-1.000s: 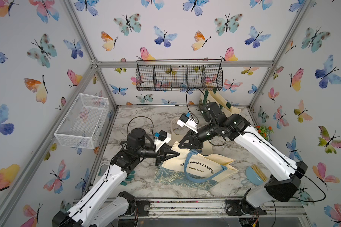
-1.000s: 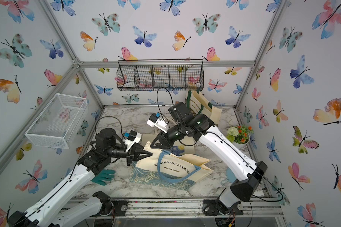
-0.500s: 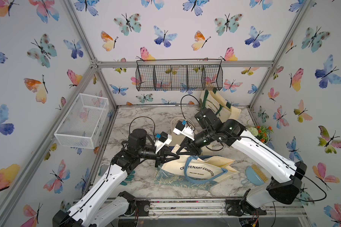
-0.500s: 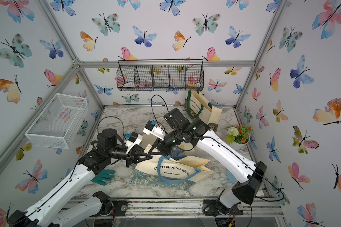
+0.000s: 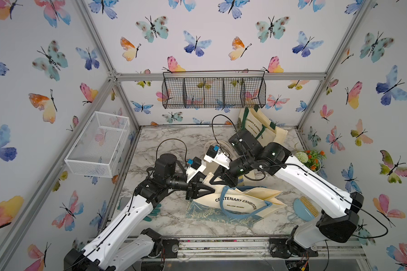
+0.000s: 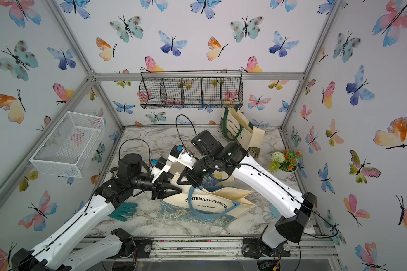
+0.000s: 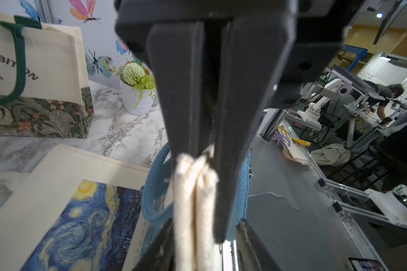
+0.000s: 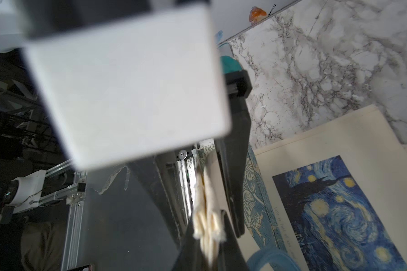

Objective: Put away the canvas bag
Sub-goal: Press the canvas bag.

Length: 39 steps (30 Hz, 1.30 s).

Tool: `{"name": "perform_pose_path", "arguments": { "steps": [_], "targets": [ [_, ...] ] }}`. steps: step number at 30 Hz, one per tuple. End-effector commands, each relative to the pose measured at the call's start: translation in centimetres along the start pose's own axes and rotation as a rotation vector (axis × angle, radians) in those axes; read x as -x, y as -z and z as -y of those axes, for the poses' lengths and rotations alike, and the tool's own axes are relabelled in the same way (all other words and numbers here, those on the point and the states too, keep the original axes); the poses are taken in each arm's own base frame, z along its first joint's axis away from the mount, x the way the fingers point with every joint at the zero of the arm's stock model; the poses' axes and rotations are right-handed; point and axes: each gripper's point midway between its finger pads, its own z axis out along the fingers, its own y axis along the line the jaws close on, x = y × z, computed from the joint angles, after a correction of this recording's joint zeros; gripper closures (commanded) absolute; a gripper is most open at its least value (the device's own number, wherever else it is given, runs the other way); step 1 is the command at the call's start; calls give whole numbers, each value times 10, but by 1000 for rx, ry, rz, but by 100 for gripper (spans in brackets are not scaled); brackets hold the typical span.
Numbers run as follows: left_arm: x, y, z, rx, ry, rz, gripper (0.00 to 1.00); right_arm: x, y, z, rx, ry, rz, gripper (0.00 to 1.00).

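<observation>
The canvas bag, cream with "CENTENARY EXHIBITION" print, blue handles and a blue floral base, lies slumped at the table's front middle in both top views. Its upper left corner is lifted, and both grippers meet there tip to tip. My left gripper comes in from the left and is opening at the folded cream edge. My right gripper reaches down from the right and is shut on the same bunched corner. A flat cream tote with a starry-night picture lies under the bag.
Another cream bag with green handles stands at the back right, below a black wire basket on the back wall. A white wire basket hangs on the left wall. A potted plant, blue brush and green glove lie around.
My right gripper has moved slightly down beside the left gripper at the bag's corner. The bag has sunk lower onto the table, and the left gripper has dropped slightly.
</observation>
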Motion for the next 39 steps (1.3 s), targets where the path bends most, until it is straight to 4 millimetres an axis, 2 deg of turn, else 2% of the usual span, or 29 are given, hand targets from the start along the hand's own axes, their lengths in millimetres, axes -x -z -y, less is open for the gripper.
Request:
{"name": "perform_pose_path", "arguments": {
  "steps": [1, 3, 5, 7, 8, 11, 12, 13, 14, 16, 17, 18, 19, 20, 22, 23, 24, 25, 28, 29, 30, 31, 33, 34, 35, 36, 38, 39],
  "targets": [
    [6, 2, 4, 1, -38, 24, 50, 25, 32, 14, -160, -10, 66, 99],
    [4, 2, 4, 1, -32, 24, 52, 35, 44, 21, -207, -27, 87, 99],
    [2, 1, 4, -1, -27, 21, 62, 44, 54, 25, -238, -42, 110, 99],
    [0, 1, 3, 4, -23, 18, 97, 50, 60, 27, -260, -47, 126, 99],
    [-2, 1, 2, 8, -19, 16, 100, 52, 63, 29, -270, -51, 132, 99],
    [-4, 0, 4, -5, -17, 16, 100, 58, 71, 31, -293, -53, 152, 99],
    [-4, 1, 6, -16, -19, 20, 92, 59, 74, 31, -301, -53, 158, 99],
    [-3, 1, 7, -17, -18, 26, 68, 61, 77, 32, -309, -54, 164, 99],
    [-4, 1, 6, -8, -13, 34, 57, 62, 80, 33, -322, -53, 170, 99],
    [-5, 2, 5, 18, -20, 46, 52, 65, 86, 35, -347, -51, 181, 99],
    [-7, 2, 2, 39, -22, 50, 57, 66, 89, 35, -359, -49, 186, 99],
    [-8, 3, 0, 60, -23, 52, 73, 66, 92, 36, -371, -47, 189, 99],
    [-9, 4, -5, 88, -19, 50, 93, 67, 94, 38, -385, -49, 191, 99],
    [-12, 3, -8, 104, -8, 43, 100, 67, 98, 40, -403, -50, 194, 98],
    [-16, 2, -10, 100, 8, 29, 100, 67, 103, 42, -426, -52, 195, 99],
    [-18, 1, -10, 91, 19, 25, 90, 67, 105, 43, -434, -53, 196, 99],
    [-19, 0, -12, 93, 28, 22, 64, 67, 107, 45, -444, -54, 198, 99],
    [-20, 0, -15, 105, 39, 21, 50, 68, 109, 46, -457, -56, 202, 99],
    [-24, -1, -17, 119, 43, 22, 51, 68, 116, 50, -487, -61, 211, 99],
    [-24, -1, -18, 123, 39, 22, 72, 69, 118, 51, -499, -62, 214, 99],
    [-26, -1, -19, 131, 41, 20, 97, 68, 120, 53, -512, -65, 216, 99],
    [-28, 0, -23, 154, 52, 16, 100, 68, 123, 55, -529, -65, 220, 99],
    [-33, -1, -26, 165, 68, 6, 100, 68, 127, 56, -548, -65, 224, 99],
    [-37, -2, -27, 167, 80, 1, 81, 68, 130, 57, -560, -66, 228, 99],
    [-39, -2, -30, 177, 94, -2, 55, 69, 132, 59, -570, -67, 231, 99],
    [-41, -2, -30, 180, 101, -3, 51, 69, 134, 59, -579, -67, 235, 99],
    [-46, -2, -33, 192, 110, -4, 51, 69, 137, 60, -590, -66, 242, 98],
    [-48, -2, -35, 205, 114, -5, 62, 69, 136, 61, -591, -66, 242, 98]
  ]
}}
